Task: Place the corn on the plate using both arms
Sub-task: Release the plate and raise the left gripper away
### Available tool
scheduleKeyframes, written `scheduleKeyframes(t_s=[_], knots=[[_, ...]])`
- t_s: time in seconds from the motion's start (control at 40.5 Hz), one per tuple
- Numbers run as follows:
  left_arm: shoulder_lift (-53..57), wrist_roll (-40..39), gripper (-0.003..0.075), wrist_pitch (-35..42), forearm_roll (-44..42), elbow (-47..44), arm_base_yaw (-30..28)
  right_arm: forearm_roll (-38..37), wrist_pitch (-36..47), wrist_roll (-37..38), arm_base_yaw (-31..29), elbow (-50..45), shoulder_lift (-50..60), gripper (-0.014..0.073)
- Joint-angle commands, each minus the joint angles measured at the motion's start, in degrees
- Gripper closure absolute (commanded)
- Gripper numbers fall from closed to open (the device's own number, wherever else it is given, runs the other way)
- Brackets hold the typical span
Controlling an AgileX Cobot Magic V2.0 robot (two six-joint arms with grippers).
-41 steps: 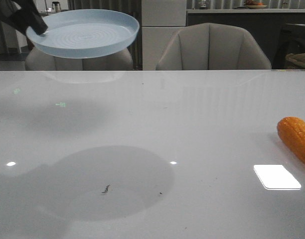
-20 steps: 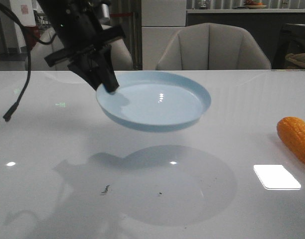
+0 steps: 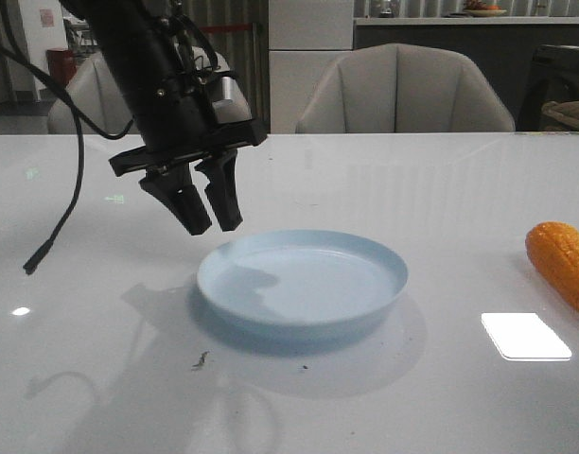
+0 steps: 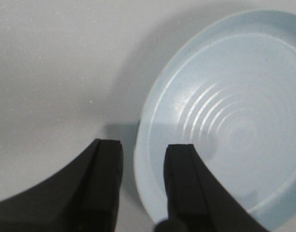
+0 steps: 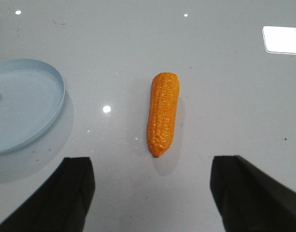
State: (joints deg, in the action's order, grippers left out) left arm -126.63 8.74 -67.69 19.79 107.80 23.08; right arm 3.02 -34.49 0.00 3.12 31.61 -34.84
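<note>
Two hands are hanging open over your worktop (image 3: pixel 441 189).
Your left hand (image 3: pixel 206 225) is hovering beside the plate (image 3: pixel 302 281); your right hand (image 5: pixel 153 193) is hovering above the corn (image 5: pixel 163 112).

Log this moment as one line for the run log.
plate: on table, empty | left gripper: open, above plate rim | corn: on table | right gripper: open, over corn

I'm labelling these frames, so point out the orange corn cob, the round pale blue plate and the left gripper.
orange corn cob (image 5: pixel 163 114), right wrist view, mid-body kernels.
round pale blue plate (image 3: pixel 271 323), front view, near rim wall.
left gripper (image 3: pixel 213 214), front view, between its fingertips.
</note>
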Motion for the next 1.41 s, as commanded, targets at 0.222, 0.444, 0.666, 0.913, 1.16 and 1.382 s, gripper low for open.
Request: scheduleKeyframes(t_s=[0.222,0.444,0.666,0.913,1.16,1.382], knots=[[6.04,0.31,0.0405,0.35,-1.95,14.77,-2.00,0.19,3.41,0.00,0.11,1.60,-0.33,-0.0009],[12.76,-1.66,0.0405,5.84,-9.50,18.60,-5.58,0.19,3.08,0.00,0.11,1.60,-0.33,-0.0009],[20.94,-1.66,0.0405,9.39,-12.35,17.33,-9.56,0.19,2.97,0.00,0.11,1.60,-0.33,-0.0009],[31.65,-1.55,0.0405,18.46,-14.41,3.13,-13.14,0.19,3.03,0.00,0.11,1.60,-0.33,-0.0009],[49.42,-1.55,0.0405,42.58,-15.19,-31.76,-13.65,0.19,2.97,0.00,0.11,1.60,-0.33,-0.0009],[66.20,-1.55,0.0405,55.62,-16.18,-58.91,-15.91,0.19,2.97,0.00,0.05,1.60,-0.33,-0.0009]])
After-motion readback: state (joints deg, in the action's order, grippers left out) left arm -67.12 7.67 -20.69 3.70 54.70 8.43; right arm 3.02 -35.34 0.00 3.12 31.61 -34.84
